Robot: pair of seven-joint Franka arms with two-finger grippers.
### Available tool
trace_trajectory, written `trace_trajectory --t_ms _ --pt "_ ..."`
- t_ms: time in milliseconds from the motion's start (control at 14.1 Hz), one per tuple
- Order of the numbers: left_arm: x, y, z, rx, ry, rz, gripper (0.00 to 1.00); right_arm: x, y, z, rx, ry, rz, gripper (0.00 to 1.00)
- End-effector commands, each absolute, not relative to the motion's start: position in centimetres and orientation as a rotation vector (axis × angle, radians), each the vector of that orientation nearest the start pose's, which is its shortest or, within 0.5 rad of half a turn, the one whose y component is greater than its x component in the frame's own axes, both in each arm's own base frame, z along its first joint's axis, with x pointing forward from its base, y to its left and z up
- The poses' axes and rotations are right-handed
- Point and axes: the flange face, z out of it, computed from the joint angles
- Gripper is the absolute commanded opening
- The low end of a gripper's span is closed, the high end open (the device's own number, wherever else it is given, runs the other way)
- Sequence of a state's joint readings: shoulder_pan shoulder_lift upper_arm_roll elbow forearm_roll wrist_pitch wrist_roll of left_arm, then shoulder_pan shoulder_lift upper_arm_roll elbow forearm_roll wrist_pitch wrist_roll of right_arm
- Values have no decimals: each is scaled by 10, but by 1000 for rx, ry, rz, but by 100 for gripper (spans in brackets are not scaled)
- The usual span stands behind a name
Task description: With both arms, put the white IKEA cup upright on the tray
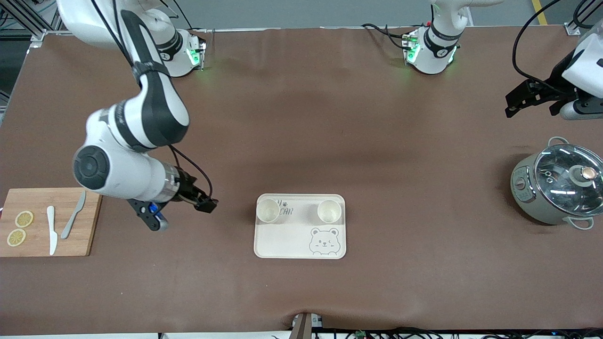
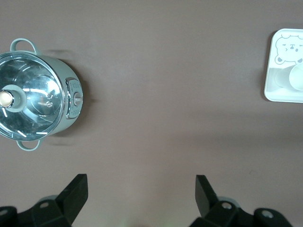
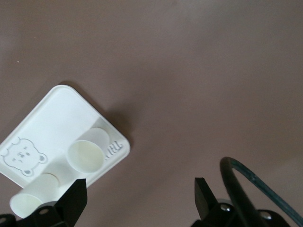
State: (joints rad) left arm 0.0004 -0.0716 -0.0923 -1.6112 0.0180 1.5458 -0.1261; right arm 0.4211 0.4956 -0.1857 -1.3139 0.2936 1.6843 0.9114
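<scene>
Two white cups are seen standing upright on the tray point(image 1: 300, 245), along the edge that lies farther from the front camera. One cup point(image 1: 269, 210) stands at the corner toward the right arm's end of the table, partly over the grey lettering; the other cup point(image 1: 329, 211) stands at the corner toward the left arm's end, just above the bear drawing. Both mouths face up, so each cup's long axis is vertical. By these pictures the placing is judged to be done for both cups.

The right gripper point(image 1: 181, 212) is held over bare table between the cutting board point(image 1: 92, 221) and the tray, near the tray's end. Its fingers are spread wide and nothing is held between them, as the right wrist view shows. From it the nearer cup lies toward the middle of the table, a short way off.

The left gripper point(image 1: 532, 101) is held over the table well apart from the tray, above the lidded pot point(image 1: 558, 186) at the left arm's end. Its fingers are likewise spread wide and empty, and this arm is judged to be waiting.

The right arm is plainly the nearer to the cups. Should any further move be called for, it would be a sideways reach from that gripper toward the tray, with the fingers brought down around a vertical cup wall.

On the cutting board two lemon slices point(image 1: 20, 228) and two knives point(image 1: 61, 226) are laid.
</scene>
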Motion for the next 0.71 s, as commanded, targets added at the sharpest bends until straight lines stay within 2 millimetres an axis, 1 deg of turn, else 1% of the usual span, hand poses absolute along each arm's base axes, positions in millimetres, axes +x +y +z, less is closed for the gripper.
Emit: trace_trajectory --t_ms 0,142,284,427,569,640 --pt "521 -47 648 -3091 -63 -6 100 641 159 493 -2883 939 344 100" --pt "522 -46 648 -3092 -65 -6 100 631 120 507 -2887 905 379 100" --pt "523 -47 647 -3093 -79 -1 100 615 93 520 -2902 841 364 100" --pt "523 -47 647 -3092 -82 -1 100 596 67 536 -2934 717 320 100" --pt "520 -46 646 -3091 -80 22 100 585 41 550 -2927 680 282 100" --pt "518 -46 649 -3090 -83 22 100 584 21 558 -2933 601 247 100"
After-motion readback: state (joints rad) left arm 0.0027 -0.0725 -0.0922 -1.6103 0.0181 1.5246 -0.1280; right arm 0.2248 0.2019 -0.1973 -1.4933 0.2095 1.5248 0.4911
